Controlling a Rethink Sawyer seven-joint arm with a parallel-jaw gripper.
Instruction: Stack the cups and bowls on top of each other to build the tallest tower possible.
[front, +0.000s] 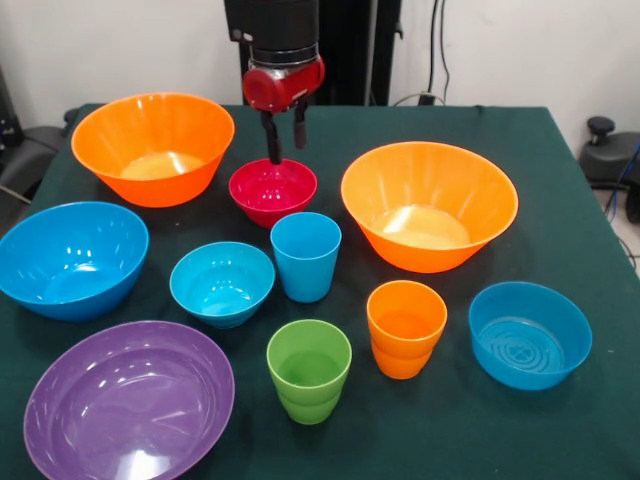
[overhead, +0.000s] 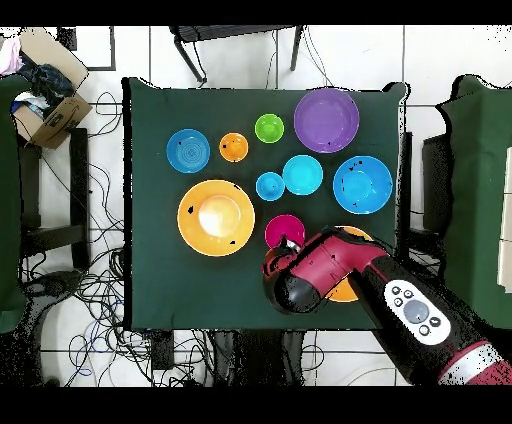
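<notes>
Front view: the gripper (front: 285, 135) hangs over the far rim of the red bowl (front: 272, 190), its two fingers apart, holding nothing. In my judgement it is lined up to pinch that rim. No tower is begun; every piece sits separately on the table (front: 560, 200). Two orange bowls (front: 152, 147) flank the red one, fit as bases. The blue cup (front: 305, 256), green cup (front: 309, 369) and orange cup (front: 405, 327) stand upright and apart.

Overhead view: the arm (overhead: 400, 300) covers much of one orange bowl (overhead: 345, 290); the purple bowl (overhead: 326, 119) lies at the far edge, well apart from the gripper.
</notes>
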